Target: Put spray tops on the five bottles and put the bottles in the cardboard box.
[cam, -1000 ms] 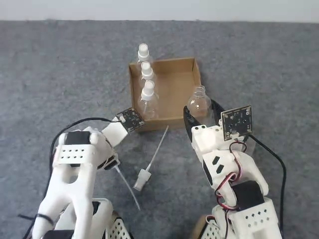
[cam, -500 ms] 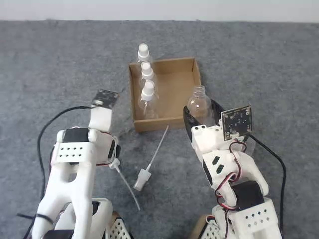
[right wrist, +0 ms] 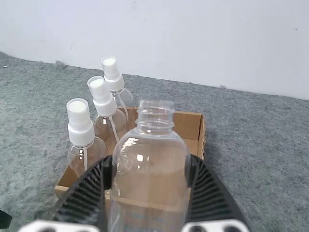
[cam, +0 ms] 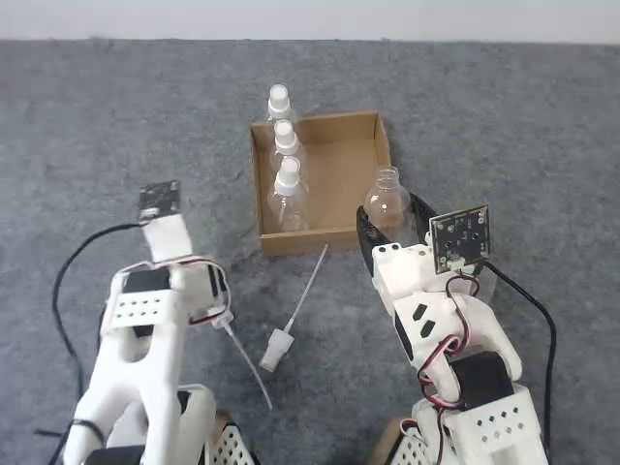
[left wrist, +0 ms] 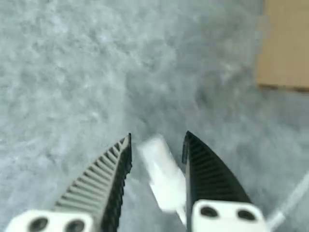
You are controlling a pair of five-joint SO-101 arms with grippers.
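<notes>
Carpet [cam: 116,116]: three capped bottles [cam: 289,199] [cam: 285,145] [cam: 277,107] boxed; right end effector [right wrist: 150,166] pinches fourth bottle [right wrist: 154,125]; left end effector [left wrist: 157,142] spread.

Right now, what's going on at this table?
Two arms are capping spray bottles and boxing them. The right claw is shut on an uncapped bottle, held upright by the near right corner of the cardboard box. Three capped bottles stand in a row along the box's left side. The left claw is low over the grey carpet with a white spray top at it; whether it grips is unclear. A second spray top lies loose between the arms.
</notes>
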